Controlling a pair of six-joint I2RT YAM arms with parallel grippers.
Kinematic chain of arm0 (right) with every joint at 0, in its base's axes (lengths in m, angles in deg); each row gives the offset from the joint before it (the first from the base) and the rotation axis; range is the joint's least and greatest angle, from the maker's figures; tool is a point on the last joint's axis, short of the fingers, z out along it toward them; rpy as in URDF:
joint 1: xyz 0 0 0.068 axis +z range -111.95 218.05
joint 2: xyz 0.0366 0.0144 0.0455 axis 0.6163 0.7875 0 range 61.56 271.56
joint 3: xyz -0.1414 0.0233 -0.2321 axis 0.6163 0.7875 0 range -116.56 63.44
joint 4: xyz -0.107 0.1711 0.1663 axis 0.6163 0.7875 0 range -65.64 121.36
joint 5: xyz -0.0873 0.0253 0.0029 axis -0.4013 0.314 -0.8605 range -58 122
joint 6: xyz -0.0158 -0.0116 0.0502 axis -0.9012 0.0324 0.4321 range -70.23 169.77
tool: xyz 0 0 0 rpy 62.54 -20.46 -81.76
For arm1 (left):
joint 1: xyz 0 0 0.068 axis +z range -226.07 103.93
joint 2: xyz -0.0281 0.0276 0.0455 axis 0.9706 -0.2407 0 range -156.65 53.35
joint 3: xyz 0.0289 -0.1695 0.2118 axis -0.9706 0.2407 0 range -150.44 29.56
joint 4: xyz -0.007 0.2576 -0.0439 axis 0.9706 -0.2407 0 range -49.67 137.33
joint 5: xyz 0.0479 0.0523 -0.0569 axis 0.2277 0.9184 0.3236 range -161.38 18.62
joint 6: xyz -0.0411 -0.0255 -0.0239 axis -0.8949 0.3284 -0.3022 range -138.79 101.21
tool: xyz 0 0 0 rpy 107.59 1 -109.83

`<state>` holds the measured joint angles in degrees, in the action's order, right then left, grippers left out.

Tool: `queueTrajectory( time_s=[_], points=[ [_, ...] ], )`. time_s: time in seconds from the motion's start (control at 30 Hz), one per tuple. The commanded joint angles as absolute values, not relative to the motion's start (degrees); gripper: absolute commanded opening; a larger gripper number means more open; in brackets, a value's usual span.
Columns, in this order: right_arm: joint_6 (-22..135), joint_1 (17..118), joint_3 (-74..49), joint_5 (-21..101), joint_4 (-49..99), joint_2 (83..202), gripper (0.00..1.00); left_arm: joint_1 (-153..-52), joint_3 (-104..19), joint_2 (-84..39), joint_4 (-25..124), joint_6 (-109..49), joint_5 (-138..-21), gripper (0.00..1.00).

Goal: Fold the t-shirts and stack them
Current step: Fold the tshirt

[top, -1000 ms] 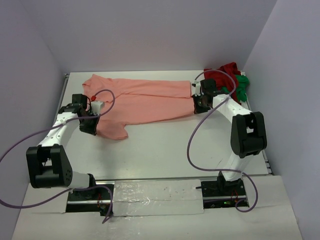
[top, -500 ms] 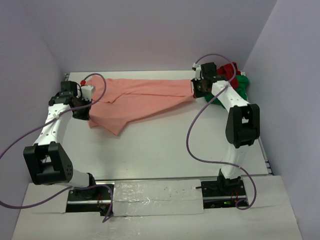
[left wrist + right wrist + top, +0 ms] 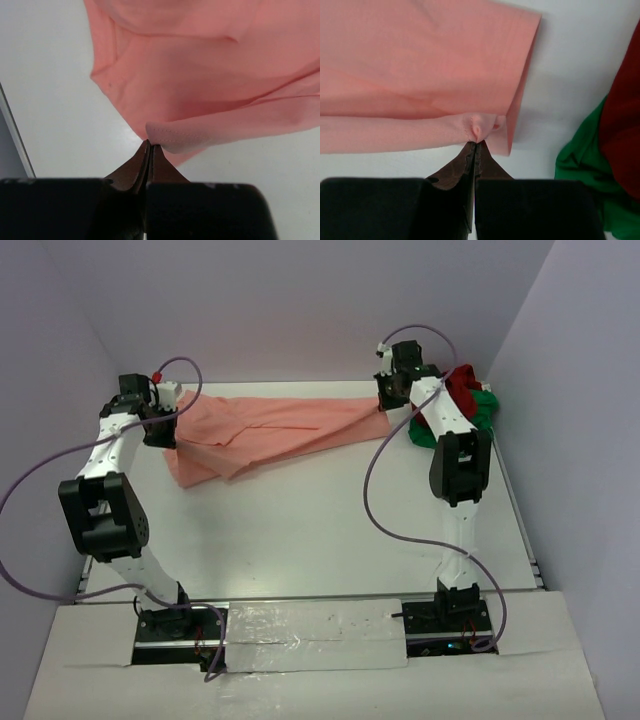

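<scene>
Left wrist shows left tool point(image 3: 149, 146) pinching salmon-pink t-shirt point(image 3: 210, 75) at hem, unclear overhead.

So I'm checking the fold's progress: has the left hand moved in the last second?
Yes. In the top view the left hand, shut on the salmon-pink t-shirt, has travelled away from its base toward the back wall.

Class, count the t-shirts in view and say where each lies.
3. The salmon-pink t-shirt stretches across the far side of the table; the dark red t-shirt and the green t-shirt lie bunched at the far right corner. Others may hide beneath.
</scene>
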<state>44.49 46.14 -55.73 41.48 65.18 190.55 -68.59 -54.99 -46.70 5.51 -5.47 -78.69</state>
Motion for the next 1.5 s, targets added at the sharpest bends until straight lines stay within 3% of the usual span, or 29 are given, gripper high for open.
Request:
queueTrajectory(
  time_s=[0.0,0.43,0.7,0.77,0.8,0.87,0.9,1.0,1.1,1.3,1.47],
  points=[
    [45.6,46.2,-65.2,40.1,67.9,195.6,0.00,-66.9,-61.4,-49.7,11.1,-7.7,-79.1,0.00],
    [52.1,47.7,-65.6,35.8,49.9,195.2,0.00,-64.7,-62.9,-54.7,33.1,-18.3,-74.5,0.00],
    [52.2,49.5,-69.2,33.9,47.8,200.0,0.00,-64.7,-62.4,-58.4,39.0,-22.0,-74.2,0.00],
    [51.4,49.8,-67.6,34.4,46.8,199.9,0.14,-64.7,-62.8,-59.3,39.6,-22.0,-74.4,0.00],
    [51.5,49.8,-67.1,34.4,45.9,199.8,0.34,-64.8,-63.3,-60.5,39.1,-22.0,-74.4,0.02],
    [51.1,49.9,-66.6,35.1,45.6,200.0,0.55,-65.0,-63.6,-61.3,39.5,-22.0,-73.9,0.09],
    [50.9,50.0,-66.4,34.6,45.5,199.9,0.59,-65.0,-63.1,-61.7,41.2,-22.0,-73.1,0.23],
    [50.4,50.4,-65.2,34.3,44.3,199.6,0.86,-65.6,-61.3,-62.1,43.9,-22.0,-70.1,0.51],
    [48.5,50.9,-64.5,33.7,44.3,199.3,0.89,-66.2,-60.4,-61.8,46.6,-21.8,-67.4,0.59],
    [48.4,51.8,-58.6,35.1,45.1,194.1,0.89,-67.4,-54.9,-53.3,51.7,-19.9,-64.4,0.60],
    [49.6,51.7,-58.2,34.9,52.7,191.8,0.89,-68.3,-56.1,-49.1,34.4,-20.5,-75.6,0.58]
  ],
)
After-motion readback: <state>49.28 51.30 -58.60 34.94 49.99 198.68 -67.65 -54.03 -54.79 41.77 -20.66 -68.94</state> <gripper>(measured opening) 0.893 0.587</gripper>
